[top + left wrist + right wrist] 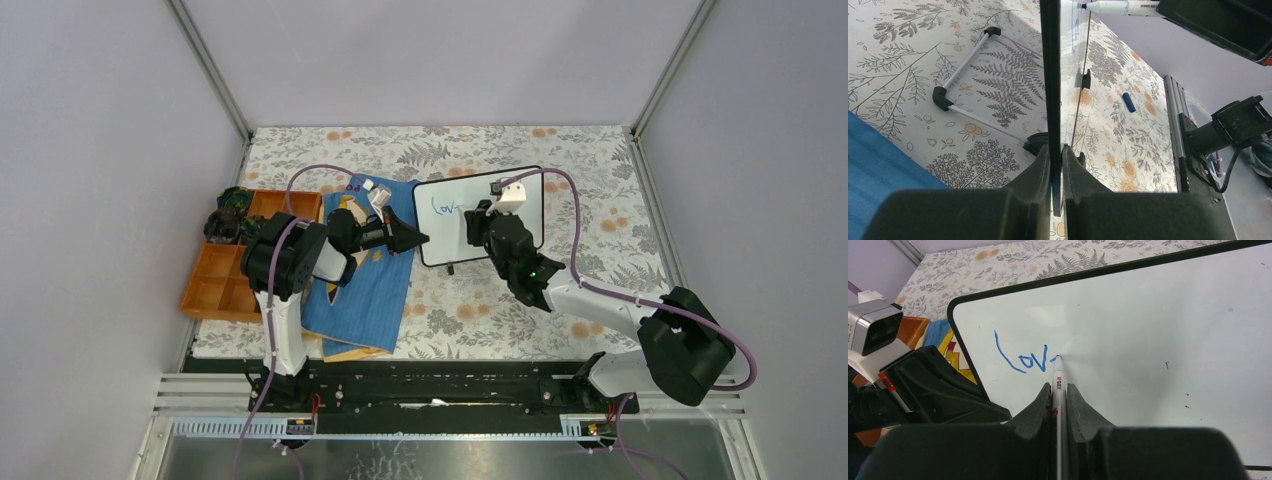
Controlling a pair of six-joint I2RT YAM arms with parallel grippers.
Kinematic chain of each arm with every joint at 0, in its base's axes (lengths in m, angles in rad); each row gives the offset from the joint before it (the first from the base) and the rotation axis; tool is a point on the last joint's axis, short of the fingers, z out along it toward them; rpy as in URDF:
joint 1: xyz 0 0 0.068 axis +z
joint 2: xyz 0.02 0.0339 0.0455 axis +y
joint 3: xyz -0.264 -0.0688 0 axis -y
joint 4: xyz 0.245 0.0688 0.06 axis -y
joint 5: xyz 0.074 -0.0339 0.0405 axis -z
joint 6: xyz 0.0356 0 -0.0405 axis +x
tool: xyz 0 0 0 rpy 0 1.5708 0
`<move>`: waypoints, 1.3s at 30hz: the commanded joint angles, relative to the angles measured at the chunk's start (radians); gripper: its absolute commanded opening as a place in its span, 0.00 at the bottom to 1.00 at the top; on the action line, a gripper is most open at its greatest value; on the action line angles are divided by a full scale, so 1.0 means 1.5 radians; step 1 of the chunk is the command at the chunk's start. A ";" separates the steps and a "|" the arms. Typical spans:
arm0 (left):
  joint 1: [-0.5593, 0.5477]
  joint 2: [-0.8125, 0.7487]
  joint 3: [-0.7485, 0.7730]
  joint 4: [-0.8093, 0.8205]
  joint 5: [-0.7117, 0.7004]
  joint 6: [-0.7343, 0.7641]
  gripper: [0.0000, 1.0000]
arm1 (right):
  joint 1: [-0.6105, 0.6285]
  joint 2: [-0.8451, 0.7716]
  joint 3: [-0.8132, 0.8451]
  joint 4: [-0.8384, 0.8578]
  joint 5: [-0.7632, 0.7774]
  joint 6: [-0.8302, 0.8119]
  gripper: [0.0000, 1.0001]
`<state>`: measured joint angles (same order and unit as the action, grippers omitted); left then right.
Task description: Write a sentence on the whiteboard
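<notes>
Right gripper (1059, 390): jaws pinched on a white marker (1057, 375), barrel running straight out between the fingers. Tip is touching the whiteboard (1158, 330), just right of the last blue stroke.

Sentence (1023, 357) reads "lov" plus a short tick at the tip. It's one line only, in the board's upper-left area near the rounded corner. Apart from a few small dark specks, the white face is bare.

Left gripper (1056, 152): jaws clamped on the board's thin black frame, one finger each side, on the lower part of its left edge. My left wrist camera sees the board edge-on, with two small black feet (1085, 78) showing on the writing side. Can't tell how far the board leans.

Top view:
- Board sits mid-table on the floral cloth (520, 310), between my two grippers.
- Blue cloth (365, 290) is just left of the board, under my left arm.
- Orange compartment tray (225, 275) is further left, at the table edge. Dark items sit at its far end, but I can't make them out.

Left wrist view:
- Blue cap (1128, 102) lies on the cloth on the writing side, well apart from the board.
- White-bar stand with black elbows (963, 85) lies flat on the cloth on the back side.
</notes>
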<state>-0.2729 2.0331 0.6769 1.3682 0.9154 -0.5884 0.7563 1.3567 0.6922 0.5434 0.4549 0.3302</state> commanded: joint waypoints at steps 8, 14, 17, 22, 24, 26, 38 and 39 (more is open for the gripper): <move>0.004 0.022 -0.008 -0.062 -0.009 0.050 0.00 | -0.020 -0.013 0.038 0.012 0.035 -0.008 0.00; 0.003 0.021 -0.008 -0.062 -0.009 0.050 0.00 | -0.020 -0.010 0.043 0.019 0.017 -0.010 0.00; 0.003 0.022 -0.008 -0.062 -0.009 0.051 0.00 | -0.020 -0.009 0.039 0.026 0.004 -0.011 0.00; 0.003 0.022 -0.008 -0.063 -0.009 0.051 0.00 | -0.020 -0.006 0.037 0.023 -0.017 -0.010 0.00; 0.003 0.022 -0.008 -0.064 -0.009 0.051 0.00 | -0.019 -0.004 0.035 0.021 -0.023 -0.008 0.00; 0.003 0.022 -0.008 -0.064 -0.009 0.051 0.00 | -0.019 -0.003 0.033 0.018 -0.027 -0.006 0.00; 0.003 0.022 -0.007 -0.065 -0.010 0.051 0.00 | -0.019 -0.001 0.022 0.002 -0.045 0.006 0.00; 0.003 0.022 -0.007 -0.066 -0.009 0.051 0.00 | -0.019 -0.001 0.020 0.000 -0.045 0.008 0.00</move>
<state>-0.2729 2.0331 0.6769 1.3666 0.9127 -0.5884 0.7364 1.3579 0.7136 0.5346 0.3977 0.3305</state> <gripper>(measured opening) 0.133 0.162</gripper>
